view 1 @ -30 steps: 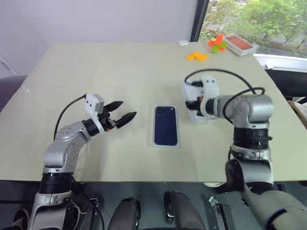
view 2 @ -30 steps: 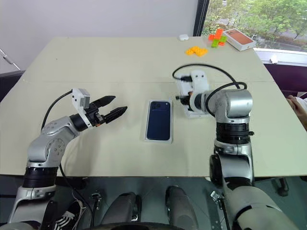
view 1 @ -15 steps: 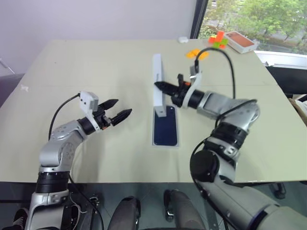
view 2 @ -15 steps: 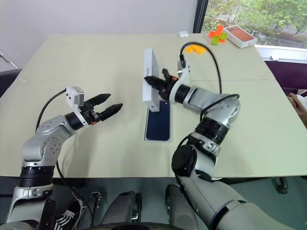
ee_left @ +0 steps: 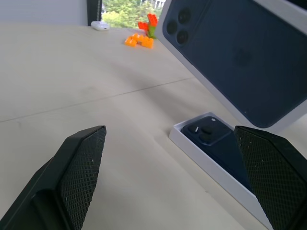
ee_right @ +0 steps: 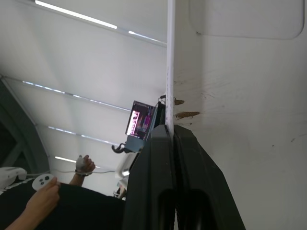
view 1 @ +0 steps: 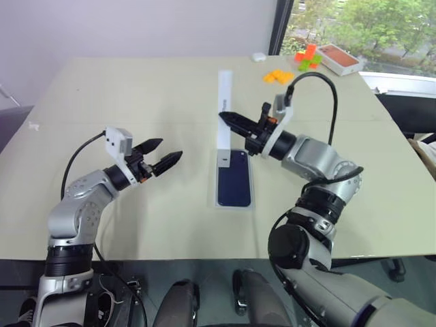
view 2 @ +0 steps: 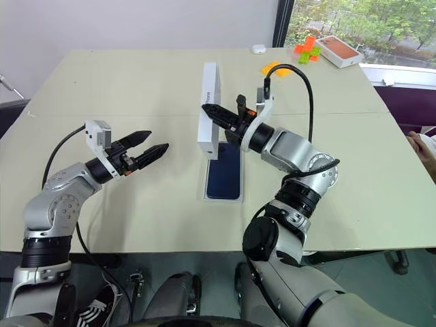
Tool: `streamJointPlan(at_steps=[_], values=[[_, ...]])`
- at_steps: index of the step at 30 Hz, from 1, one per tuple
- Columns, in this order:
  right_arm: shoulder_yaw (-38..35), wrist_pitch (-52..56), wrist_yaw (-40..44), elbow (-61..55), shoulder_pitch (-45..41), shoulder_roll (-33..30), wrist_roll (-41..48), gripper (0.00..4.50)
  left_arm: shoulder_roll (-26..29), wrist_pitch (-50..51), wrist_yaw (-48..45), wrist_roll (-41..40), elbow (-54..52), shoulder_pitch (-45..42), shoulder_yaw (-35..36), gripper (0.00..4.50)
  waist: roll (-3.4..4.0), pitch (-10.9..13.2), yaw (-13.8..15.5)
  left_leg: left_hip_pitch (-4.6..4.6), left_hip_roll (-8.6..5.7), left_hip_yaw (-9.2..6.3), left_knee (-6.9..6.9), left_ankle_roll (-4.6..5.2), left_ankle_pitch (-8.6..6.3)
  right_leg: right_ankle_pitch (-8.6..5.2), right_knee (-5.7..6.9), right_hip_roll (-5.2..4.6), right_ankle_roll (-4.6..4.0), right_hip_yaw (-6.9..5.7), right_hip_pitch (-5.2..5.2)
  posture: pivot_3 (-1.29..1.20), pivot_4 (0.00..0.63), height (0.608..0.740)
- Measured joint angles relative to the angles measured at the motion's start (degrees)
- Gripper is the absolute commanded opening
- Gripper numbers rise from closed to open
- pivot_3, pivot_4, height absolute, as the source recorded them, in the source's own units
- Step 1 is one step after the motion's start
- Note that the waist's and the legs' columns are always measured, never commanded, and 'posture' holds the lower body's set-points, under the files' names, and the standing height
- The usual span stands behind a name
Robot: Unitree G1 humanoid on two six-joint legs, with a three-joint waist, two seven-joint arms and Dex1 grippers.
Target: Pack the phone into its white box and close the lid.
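The right gripper (view 2: 216, 113), jaws clamped on the lid (view 2: 210, 109), has swung it up on edge over the white box (view 1: 234, 203) holding the phone (view 1: 235, 178); closing comes next. Left gripper (view 1: 160, 157) jaws apart.

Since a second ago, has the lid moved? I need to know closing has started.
Yes. The lid, shut in the right gripper, has gone from flat on the table right of the box to upright on edge above the box's far end.

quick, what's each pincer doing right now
Left pincer: open, holding nothing.
Right pincer: shut on the lid, held on edge above the phone.
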Motion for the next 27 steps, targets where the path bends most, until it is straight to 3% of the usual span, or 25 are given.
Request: streamJointPlan(at_steps=[3, 8, 15, 27], values=[[7.9, -5.2, -4.6, 0.1, 2.9, -1.4, 8.7, 0.02, -0.1, 0.5, 0.2, -0.1, -0.5, 0.3, 0.0, 4.5, -0.01, 0.0, -0.5, 0.01, 0.0, 0.01, 0.02, 0.02, 0.01, 0.0, -0.01, 0.0, 0.0, 0.0, 0.04, 0.0, 0.15, 0.74], [19.4, -13.9, -8.6, -0.7, 16.4, -2.3, 19.7, 0.02, -0.2, 0.6, 0.4, -0.1, -0.5, 0.3, -0.1, 4.5, -0.03, 0.0, -0.7, 0.0, 0.01, 0.05, 0.04, 0.07, 0.0, 0.03, -0.06, 0.01, 0.08, 0.04, 0.06, 0.0, 0.15, 0.74], [27.6, -18.4, -5.8, -3.3, 18.0, -4.3, 22.1, 0.02, -0.6, 0.6, 0.4, -0.2, -0.5, 0.3, -1.0, 4.5, -0.04, -0.1, -0.7, 0.1, 0.04, 0.07, 0.05, 0.12, 0.03, 0.07, 0.01, 0.09, 0.12, 0.09, 0.1, 0.0, 0.15, 0.74], [33.4, -29.1, -9.9, -4.1, 20.0, -4.8, 22.5, 0.02, -0.9, 0.5, 0.6, -0.2, -0.6, 1.3, -1.3, 4.5, -0.04, -0.1, -0.7, 0.06, 0.04, 0.08, 0.05, 0.12, 0.03, 0.08, -0.04, 0.05, 0.14, 0.1, 0.08, 0.0, 0.15, 0.74]])
